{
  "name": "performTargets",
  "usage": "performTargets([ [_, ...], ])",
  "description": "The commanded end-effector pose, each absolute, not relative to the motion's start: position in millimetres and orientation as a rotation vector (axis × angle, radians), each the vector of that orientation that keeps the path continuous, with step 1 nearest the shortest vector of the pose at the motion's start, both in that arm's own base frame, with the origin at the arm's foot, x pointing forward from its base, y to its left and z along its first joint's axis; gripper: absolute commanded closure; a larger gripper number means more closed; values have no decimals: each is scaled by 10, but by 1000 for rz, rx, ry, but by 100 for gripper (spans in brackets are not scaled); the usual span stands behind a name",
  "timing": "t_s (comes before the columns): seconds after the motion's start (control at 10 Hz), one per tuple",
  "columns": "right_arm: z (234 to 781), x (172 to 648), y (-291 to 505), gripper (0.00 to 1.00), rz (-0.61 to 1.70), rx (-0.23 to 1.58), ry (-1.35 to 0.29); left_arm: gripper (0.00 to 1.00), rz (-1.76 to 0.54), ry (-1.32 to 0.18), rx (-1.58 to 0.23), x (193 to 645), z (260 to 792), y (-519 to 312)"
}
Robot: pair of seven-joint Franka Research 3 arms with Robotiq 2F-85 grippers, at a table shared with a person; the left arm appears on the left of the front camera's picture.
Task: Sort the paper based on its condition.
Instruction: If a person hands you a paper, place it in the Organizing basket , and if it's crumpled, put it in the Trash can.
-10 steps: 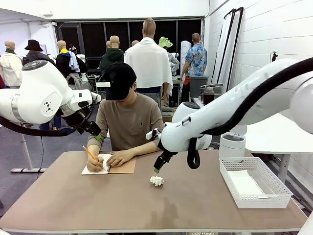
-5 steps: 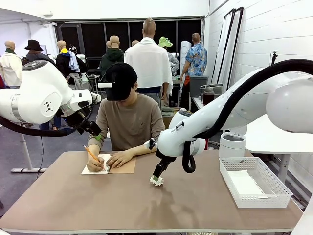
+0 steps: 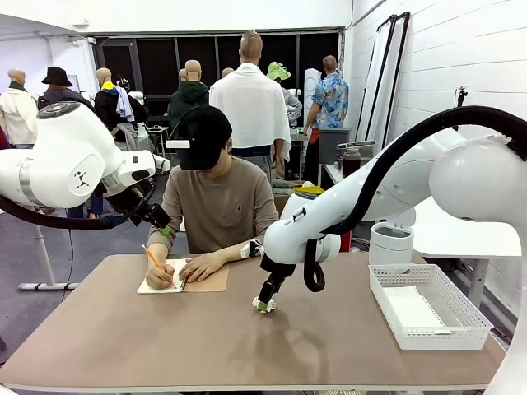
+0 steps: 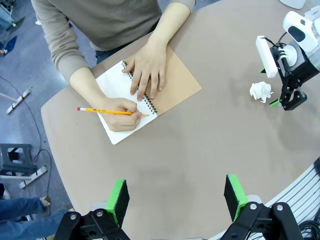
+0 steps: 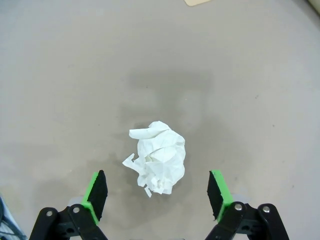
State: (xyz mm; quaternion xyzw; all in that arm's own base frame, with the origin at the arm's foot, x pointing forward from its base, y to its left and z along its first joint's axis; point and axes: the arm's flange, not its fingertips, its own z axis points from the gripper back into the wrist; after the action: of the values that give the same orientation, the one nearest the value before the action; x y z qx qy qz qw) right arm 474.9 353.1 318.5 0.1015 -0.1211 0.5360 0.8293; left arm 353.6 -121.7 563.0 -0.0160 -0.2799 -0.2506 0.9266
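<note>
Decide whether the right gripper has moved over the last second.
Yes. Against the fixed basket, the right gripper has come down to the table, open, straddling the paper ball.

White, crumpled paper [image 5: 156, 157] is picked out at the centre of the right wrist view, set against a plain tan table [image 5: 75, 75]. Bright green pads [image 5: 96, 189] are shown on the black right gripper [image 5: 157, 192]; the same green and black is worn by the left gripper [image 4: 176, 197]. An orange-yellow pencil [image 4: 107, 111] and a brown-covered, white-paged notebook [image 4: 177, 85] are seen upper left. A white mesh basket [image 3: 428, 336] is caught lower right.
</note>
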Motion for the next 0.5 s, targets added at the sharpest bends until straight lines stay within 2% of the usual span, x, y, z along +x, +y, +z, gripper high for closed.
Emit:
performTargets([
  [0.0,3182,4862,3573,0,1162,214,-232,0,-515,-574,-31,3535,5628,-1197],
  [0.4,3106,4910,3629,0,1168,210,-214,0,-515,-574,-31,3535,5628,-1197],
])
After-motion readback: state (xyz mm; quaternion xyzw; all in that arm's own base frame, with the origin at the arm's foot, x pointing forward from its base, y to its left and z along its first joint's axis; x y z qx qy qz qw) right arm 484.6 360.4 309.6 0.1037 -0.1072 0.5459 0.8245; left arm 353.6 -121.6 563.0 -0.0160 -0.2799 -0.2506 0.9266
